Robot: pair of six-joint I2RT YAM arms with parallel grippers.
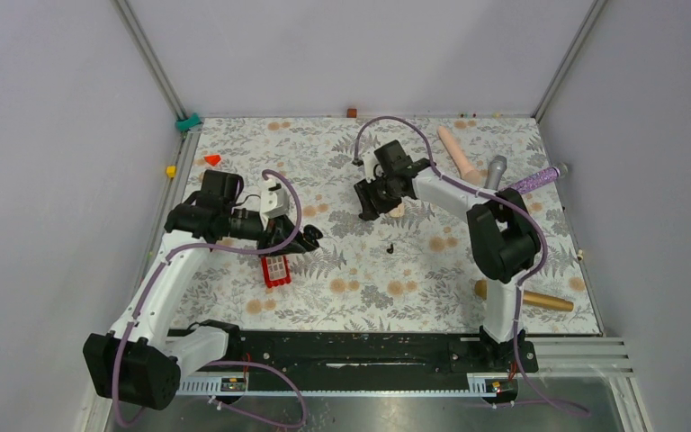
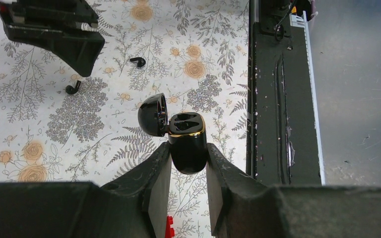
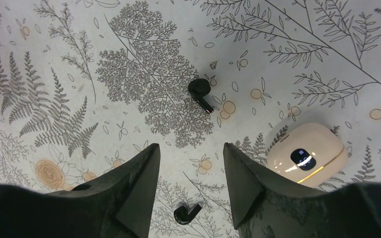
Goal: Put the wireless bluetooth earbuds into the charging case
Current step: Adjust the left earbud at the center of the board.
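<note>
Block (image 1: pixel 275 270) of red plastic nearest the bases, flat on the flowered table cover (image 1: pixel 468 270), just below the left gripper (image 2: pixel 187 148) in the top view. Clamps the black charging case (image 2: pixel 186 131) by its lower body, one finger on each side. Long axis of the case in line with the fingers, gold-rimmed mouth pointing away from the wrist, two dark wells showing. Lid (image 2: pixel 153 115) hinged open, to the left in the left wrist view.

Farther out, two black earbuds loose on the cover, well apart from the case. One earbud (image 3: pixel 186 214) between the spread fingers of the right gripper (image 3: pixel 191 148), touching neither, stem angled up and right in the right wrist view. Other earbud (image 3: pixel 200 93) beyond the fingertips, bulb farther off, stem slanting down and right. Beside the right-hand finger in that view, a beige oval case (image 3: pixel 307 157) with a small dark display.
</note>
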